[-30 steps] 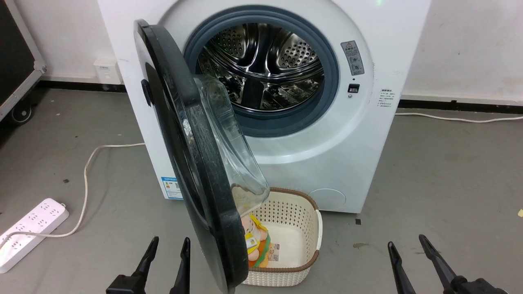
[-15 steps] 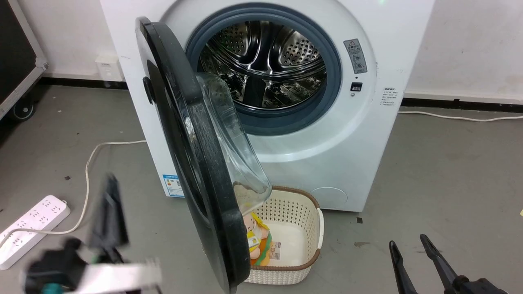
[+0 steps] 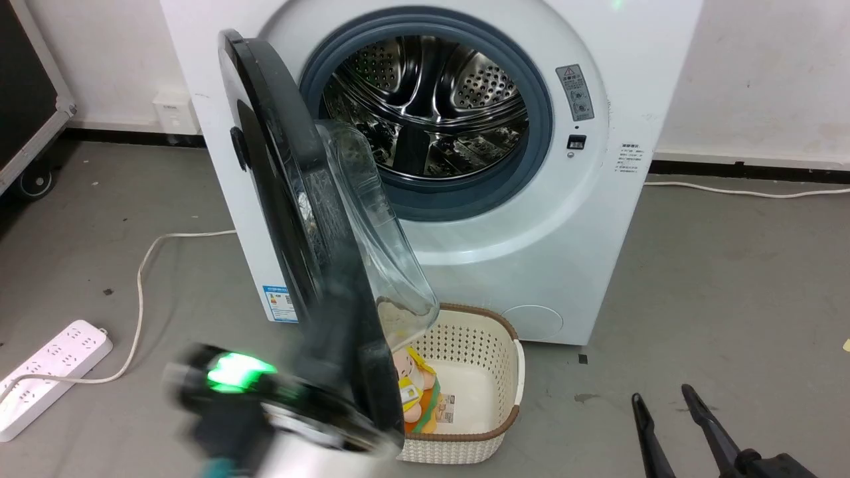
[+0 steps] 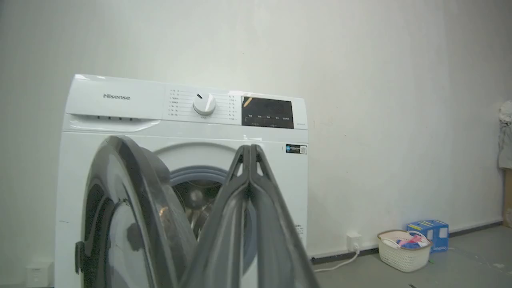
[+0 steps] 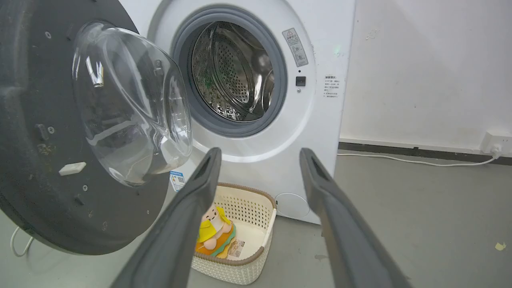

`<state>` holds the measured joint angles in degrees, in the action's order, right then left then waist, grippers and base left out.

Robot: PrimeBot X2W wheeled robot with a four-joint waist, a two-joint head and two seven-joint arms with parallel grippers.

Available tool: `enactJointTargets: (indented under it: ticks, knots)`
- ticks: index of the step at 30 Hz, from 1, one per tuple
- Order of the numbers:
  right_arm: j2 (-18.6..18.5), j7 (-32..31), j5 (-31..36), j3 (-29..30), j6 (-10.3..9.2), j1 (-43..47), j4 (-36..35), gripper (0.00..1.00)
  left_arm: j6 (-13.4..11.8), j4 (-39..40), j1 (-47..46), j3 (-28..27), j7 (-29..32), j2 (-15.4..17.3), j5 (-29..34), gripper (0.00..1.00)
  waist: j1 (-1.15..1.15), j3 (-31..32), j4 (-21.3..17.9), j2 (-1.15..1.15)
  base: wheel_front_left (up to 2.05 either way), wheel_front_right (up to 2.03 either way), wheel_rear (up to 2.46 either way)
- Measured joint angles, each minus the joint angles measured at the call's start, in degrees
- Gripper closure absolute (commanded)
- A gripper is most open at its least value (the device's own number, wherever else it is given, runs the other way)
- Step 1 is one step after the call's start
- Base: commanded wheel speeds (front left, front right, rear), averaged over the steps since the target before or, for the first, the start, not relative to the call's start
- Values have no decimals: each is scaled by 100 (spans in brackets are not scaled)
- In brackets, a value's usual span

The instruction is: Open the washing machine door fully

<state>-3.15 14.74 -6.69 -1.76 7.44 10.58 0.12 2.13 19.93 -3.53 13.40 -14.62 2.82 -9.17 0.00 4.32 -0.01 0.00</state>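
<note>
Before the white front-loading washing machine (image 3: pixel 564 252), its round glossy black glass-bowled door (image 3: pixel 282 156) stands part-open. My left gripper (image 4: pixel 250 151) pinched closed, empty; right gripper (image 3: pixel 662 397) spread wide, empty.

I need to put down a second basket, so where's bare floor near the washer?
Widest bare floor: right of the basket and washer, up to the wall cord and the right pincer. A smaller patch lies left, between the door and the power strip, edged by its cable. Crowded: under the door, where the basket sits beside the left arm.
</note>
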Motion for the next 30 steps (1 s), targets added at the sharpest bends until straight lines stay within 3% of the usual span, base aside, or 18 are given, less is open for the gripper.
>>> enactJointTargets:
  ticks: [7, 9, 13, 22, 30]
  knots:
    - [1, 0, -55, 0, 0, -1, 62, 0, 82, -1125, 243, 1089, 208, -8, -277, 100, 0, -23, -36, 0, 0, 0, 0]
    - [2, 0, -124, -4, 0, -1, 91, 0, -51, -1763, 244, 1201, 470, -12, -411, 100, 0, -32, -37, 0, 0, 0, 0]
    - [2, 0, -147, 3, 0, -1, 110, 0, -270, -2437, 241, 1020, 654, 13, -569, 100, 0, -50, -3, 0, 0, 0, 0]
    - [2, 0, -192, 18, 0, 10, 142, 0, -332, -2783, 230, 888, 564, 105, -603, 100, 0, -56, 303, 0, 0, 0, 0]
    - [5, 0, -258, -5, 0, 26, 160, 0, -601, -2717, 245, 487, 545, 389, -709, 100, 0, -61, 1052, 0, 0, 0, 0]
